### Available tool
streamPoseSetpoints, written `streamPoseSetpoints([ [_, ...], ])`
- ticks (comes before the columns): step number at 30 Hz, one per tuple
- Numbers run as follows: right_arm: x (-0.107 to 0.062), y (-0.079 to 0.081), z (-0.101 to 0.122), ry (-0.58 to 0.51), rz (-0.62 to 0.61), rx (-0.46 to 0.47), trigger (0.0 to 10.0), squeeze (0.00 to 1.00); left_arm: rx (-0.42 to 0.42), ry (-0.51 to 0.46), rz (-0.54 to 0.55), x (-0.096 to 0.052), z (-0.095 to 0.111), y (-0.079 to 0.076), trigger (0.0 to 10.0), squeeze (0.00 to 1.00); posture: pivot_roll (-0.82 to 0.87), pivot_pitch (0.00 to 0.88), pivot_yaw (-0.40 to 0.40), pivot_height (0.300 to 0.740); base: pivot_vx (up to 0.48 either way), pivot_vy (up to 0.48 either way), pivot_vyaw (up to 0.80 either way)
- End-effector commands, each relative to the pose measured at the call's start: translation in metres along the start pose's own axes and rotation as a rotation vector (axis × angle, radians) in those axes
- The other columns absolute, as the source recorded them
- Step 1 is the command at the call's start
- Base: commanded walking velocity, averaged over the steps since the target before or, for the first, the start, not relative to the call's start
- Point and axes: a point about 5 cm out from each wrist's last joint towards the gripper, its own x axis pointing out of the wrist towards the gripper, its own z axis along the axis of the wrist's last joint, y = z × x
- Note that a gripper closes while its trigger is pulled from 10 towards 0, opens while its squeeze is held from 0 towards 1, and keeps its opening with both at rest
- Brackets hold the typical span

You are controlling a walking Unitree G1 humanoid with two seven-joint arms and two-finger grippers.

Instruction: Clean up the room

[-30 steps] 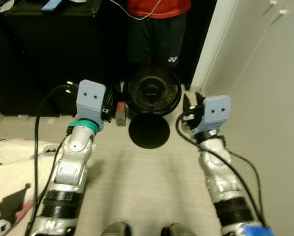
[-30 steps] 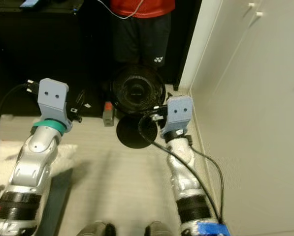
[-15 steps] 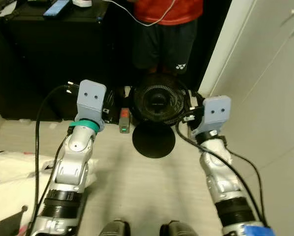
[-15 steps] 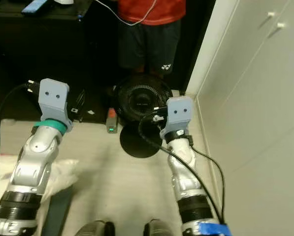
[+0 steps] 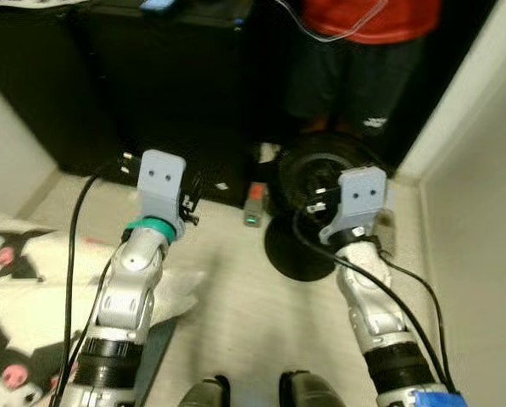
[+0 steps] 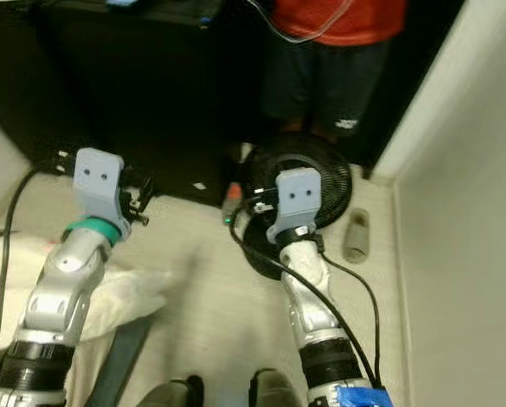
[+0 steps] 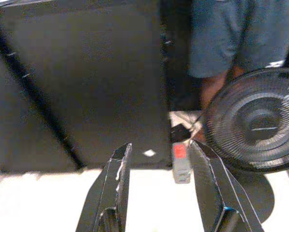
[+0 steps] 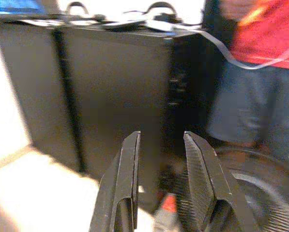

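Observation:
A white blanket printed with cartoon faces lies crumpled on a bed at my left. Both arms are raised in front of me above the pale floor. My left gripper is open and holds nothing; it faces a black cabinet. My right gripper is also open and holds nothing, with the same cabinet beyond it. A small grey object lies on the floor by the right wall.
A black floor fan on a round base stands ahead, with a grey power strip beside it. A person in a red shirt and dark shorts stands behind the fan. A white wall closes the right side.
The whole picture has shifted: the camera turned left, so the fan sits further right and more blanket shows. Both arms keep the same raised pose.

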Motion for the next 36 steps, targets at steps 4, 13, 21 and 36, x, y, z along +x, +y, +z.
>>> streamPoseSetpoints([
  [4, -0.004, -0.0003, -0.0039, 0.02, 0.0, 0.008, 10.0, 0.0, 0.008, 0.009, -0.009, -0.0024, -0.0012, -0.0007, 10.0, 0.0, -0.03, 0.071, 0.071, 0.723, 0.0, 0.0, 0.79],
  [13, -0.0033, 0.0018, -0.0033, 0.02, 0.009, 0.012, 10.0, 0.0, 0.009, 0.014, -0.001, -0.0026, -0.0004, 0.0012, 10.0, 0.0, -0.03, 0.073, 0.072, 0.723, 0.0, 0.0, 0.79],
  [21, -0.0044, 0.0015, -0.0036, 0.023, 0.009, 0.012, 10.0, 0.0, 0.01, 0.016, 0.003, -0.0035, -0.0006, 0.0023, 10.0, 0.0, -0.03, 0.075, 0.072, 0.723, 0.0, 0.0, 0.79],
  [36, -0.0037, 0.0027, -0.0034, 0.024, 0.015, 0.015, 10.0, 0.0, 0.012, 0.017, 0.004, -0.003, 0.0001, 0.0021, 10.0, 0.0, -0.03, 0.076, 0.07, 0.723, 0.0, 0.0, 0.79],
])
